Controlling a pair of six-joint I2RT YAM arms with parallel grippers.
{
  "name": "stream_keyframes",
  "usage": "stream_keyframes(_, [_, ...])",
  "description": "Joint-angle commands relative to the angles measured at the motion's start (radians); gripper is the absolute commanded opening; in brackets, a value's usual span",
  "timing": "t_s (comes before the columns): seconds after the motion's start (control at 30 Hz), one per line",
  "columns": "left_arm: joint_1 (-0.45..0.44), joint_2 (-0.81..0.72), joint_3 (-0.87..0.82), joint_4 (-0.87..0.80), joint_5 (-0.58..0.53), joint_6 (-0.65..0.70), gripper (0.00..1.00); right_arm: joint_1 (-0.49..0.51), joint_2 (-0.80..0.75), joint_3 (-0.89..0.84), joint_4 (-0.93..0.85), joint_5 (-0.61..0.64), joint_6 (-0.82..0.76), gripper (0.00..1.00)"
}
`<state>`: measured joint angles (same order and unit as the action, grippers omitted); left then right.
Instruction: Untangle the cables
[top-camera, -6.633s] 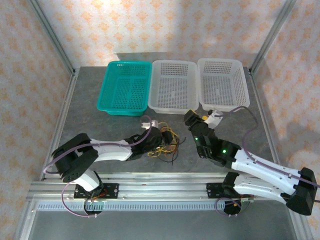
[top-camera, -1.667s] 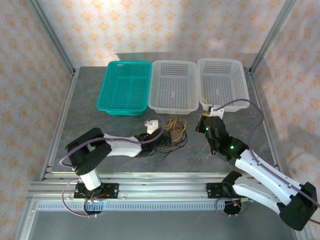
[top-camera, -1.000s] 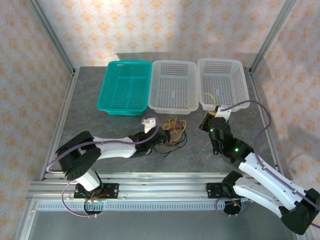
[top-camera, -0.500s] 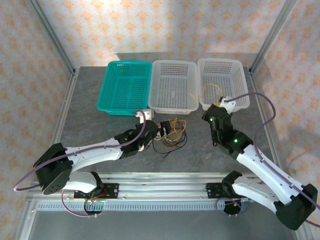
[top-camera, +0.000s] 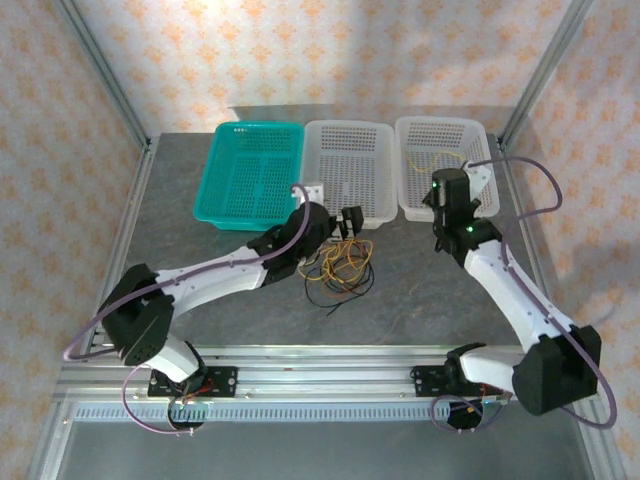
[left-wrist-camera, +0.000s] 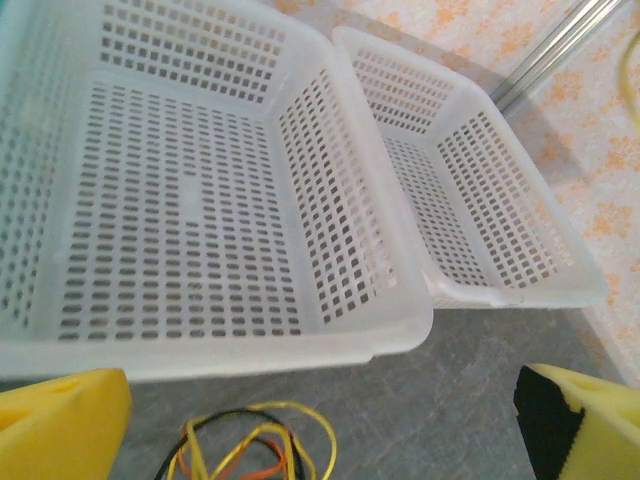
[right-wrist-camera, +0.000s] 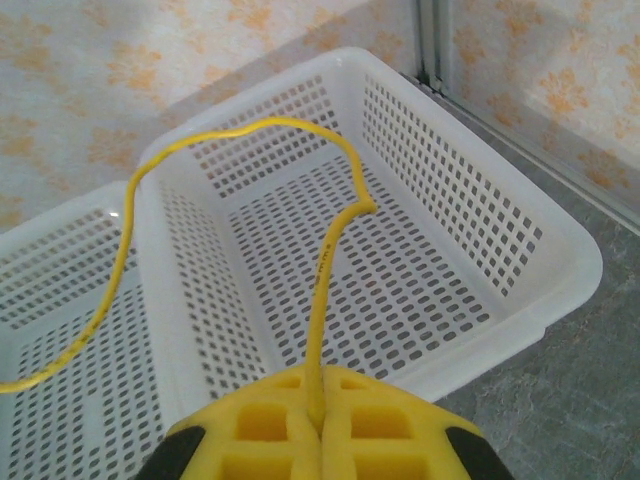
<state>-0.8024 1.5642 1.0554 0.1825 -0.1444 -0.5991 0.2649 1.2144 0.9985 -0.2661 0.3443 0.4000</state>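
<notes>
My right pincer (right-wrist-camera: 318, 425) is clenched on the yellow cable (right-wrist-camera: 322, 270), which arches forward over the right-hand basket (right-wrist-camera: 480, 215). My left pincer (left-wrist-camera: 320, 425), released, hangs nearer the tangle (top-camera: 340, 265), lying just below it on the tabletop (top-camera: 420, 290).

No legible text, labels, brands, numbers — none in any view.
</notes>
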Motion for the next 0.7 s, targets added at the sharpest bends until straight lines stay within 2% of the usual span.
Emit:
stream_keyframes(0.0, [0.013,0.069,0.102,0.026,0.056,0.064,1.0,-0.052,0.069,0.069,0.006,-0.06,0.025,0.0])
stream_keyframes(0.3, [0.015,0.272,0.39,-0.042,0.121,0.139,1.0,-0.16,0.309,0.243,-0.014,-0.091,0.061,0.0])
stream_keyframes(0.5, [0.024,0.407,0.557,-0.061,0.14,0.163,1.0,-0.177,0.467,0.356,-0.056,-0.023,0.07,0.0])
stream_keyframes(0.67, [0.041,0.501,0.675,-0.061,0.169,0.167,0.99,-0.19,0.585,0.446,-0.086,-0.013,0.063,0.0])
